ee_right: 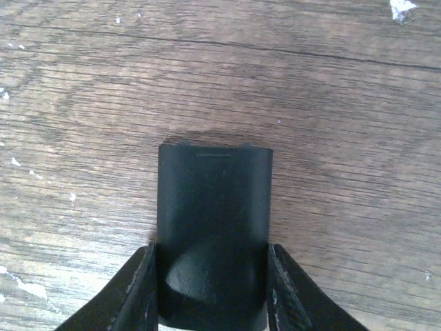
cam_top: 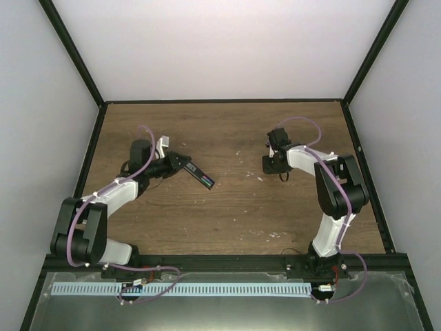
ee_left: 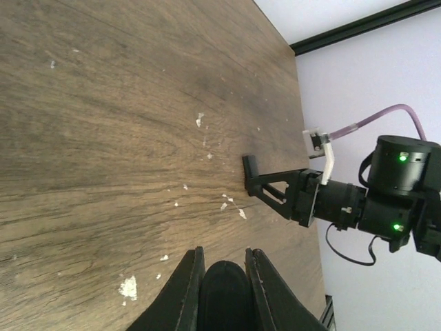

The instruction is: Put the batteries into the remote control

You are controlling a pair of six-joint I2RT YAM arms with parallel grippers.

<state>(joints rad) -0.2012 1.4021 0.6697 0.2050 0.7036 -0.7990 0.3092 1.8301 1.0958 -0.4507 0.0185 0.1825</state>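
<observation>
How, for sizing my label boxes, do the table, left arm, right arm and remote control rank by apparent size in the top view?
1. table
2. left arm and right arm, too alike to rank
3. remote control, smallest

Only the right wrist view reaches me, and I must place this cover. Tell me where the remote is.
Observer: The left fingers hold the remote by one end, left of the right arm.
Operator: Report the batteries.
Observer: Green and blue batteries show in its upturned face, apparently seated.
Operator: Give the gap.
Observer: The right fingers and cover are apart from the remote, with bare table between.
</observation>
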